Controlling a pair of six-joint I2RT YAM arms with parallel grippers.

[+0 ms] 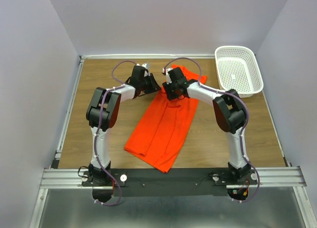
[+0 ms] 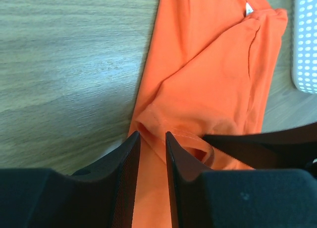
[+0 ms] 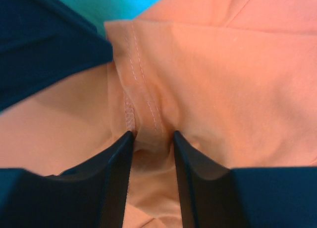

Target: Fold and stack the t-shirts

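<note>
While right gripper (image 3: 152,136) pinches the t-shirt (image 1: 163,124) at a seam, left gripper (image 2: 152,135) straddles its hem (grip unclear).

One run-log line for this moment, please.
t-shirt: folded lengthwise, on table | left gripper: astride sleeve hem, grip unclear | right gripper: pinching bunched seam | basket: far right

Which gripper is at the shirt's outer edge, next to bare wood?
The left gripper, at the edge of the t-shirt; the right gripper has orange cloth on both sides.
</note>
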